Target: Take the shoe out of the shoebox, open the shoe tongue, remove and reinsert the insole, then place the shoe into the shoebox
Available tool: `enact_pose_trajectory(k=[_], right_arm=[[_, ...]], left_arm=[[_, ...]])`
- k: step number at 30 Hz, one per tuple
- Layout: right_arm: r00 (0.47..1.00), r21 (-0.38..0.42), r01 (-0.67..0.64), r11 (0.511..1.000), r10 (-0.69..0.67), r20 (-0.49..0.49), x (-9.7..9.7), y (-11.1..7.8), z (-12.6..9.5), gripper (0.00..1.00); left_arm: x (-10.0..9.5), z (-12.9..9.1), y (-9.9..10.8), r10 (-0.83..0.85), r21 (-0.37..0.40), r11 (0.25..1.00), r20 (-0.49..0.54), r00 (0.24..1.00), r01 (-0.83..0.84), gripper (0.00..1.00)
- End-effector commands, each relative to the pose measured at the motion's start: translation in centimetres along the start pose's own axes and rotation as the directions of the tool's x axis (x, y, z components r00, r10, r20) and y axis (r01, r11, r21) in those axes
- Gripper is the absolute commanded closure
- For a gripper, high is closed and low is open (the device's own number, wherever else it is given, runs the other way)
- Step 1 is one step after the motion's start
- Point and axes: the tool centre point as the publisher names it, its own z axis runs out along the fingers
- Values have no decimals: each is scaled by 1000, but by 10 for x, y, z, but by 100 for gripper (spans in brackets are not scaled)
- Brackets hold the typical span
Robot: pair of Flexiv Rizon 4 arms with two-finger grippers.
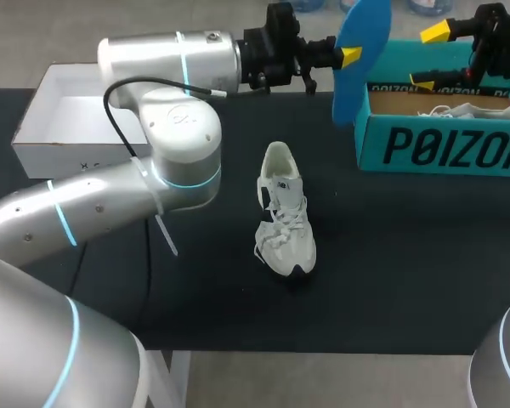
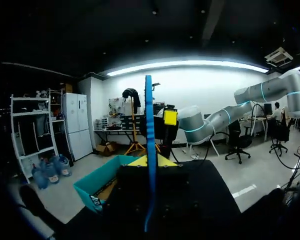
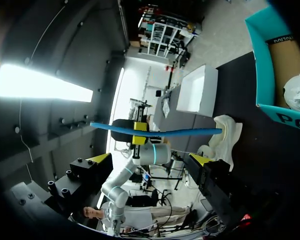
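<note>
The task looks to be roughly at its midpoint. The white and grey laced running shoe (image 1: 282,212) is out of the box and lies on the black table mat (image 1: 408,272) near the middle, toe toward the near edge. Its collar gapes wide, though whether the tongue is pulled fully open is hard to judge. The flat blue foam insole (image 1: 350,89) is already out of the shoe and up in the air at the far side, above the left end of the teal cardboard shoebox (image 1: 442,149) at the far right. What remains, by my reading, is to slide the insole back in and return the shoe to the box. The left gripper (image 1: 344,56) pinches the insole near its middle, yellow tips closed narrowly on both faces; the left wrist view shows it edge-on as a thin upright strip. The right gripper (image 1: 429,58) hovers over the shoebox with its fingers spread wide, holding nothing and touching nothing, facing the insole from close by.
</note>
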Motion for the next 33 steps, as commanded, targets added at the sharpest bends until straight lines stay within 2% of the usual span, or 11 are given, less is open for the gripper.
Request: enact_pose_trajectory(k=[1,4,6,20,22,23,25,26,27,29,33], right_arm=[[1000,1,0,1000,0,0,-1,1,1,0],[1000,1,0,1000,0,0,-1,1,1,0],[1000,1,0,1000,0,0,-1,1,1,0],[1000,1,0,1000,0,0,-1,1,1,0],[1000,1,0,1000,0,0,-1,1,1,0],[1000,1,0,1000,0,0,-1,1,1,0],[1000,1,0,1000,0,0,-1,1,1,0],[1000,1,0,1000,0,0,-1,1,1,0],[1000,1,0,1000,0,0,-1,1,1,0],[1000,1,0,1000,0,0,-1,1,1,0],[1000,1,0,1000,0,0,-1,1,1,0]], left_arm=[[-5,0,-7,191,-40,980,-110,975,-196,100],[-6,-3,-12,291,-36,953,-156,944,-300,100],[-2,-4,-17,345,31,937,-227,911,-347,100],[-2,-5,-18,363,39,931,-223,905,-364,100],[-2,-2,-15,528,-13,836,-256,810,-549,100],[-1,0,-18,602,44,791,-239,762,-611,100],[2,3,-21,713,74,694,-212,669,-716,100],[2,3,-23,784,80,611,-199,588,-787,100],[4,3,-23,803,111,590,-183,567,-800,100],[4,1,-24,863,111,503,-125,490,-857,100],[4,1,-24,863,111,503,-125,490,-857,100]])
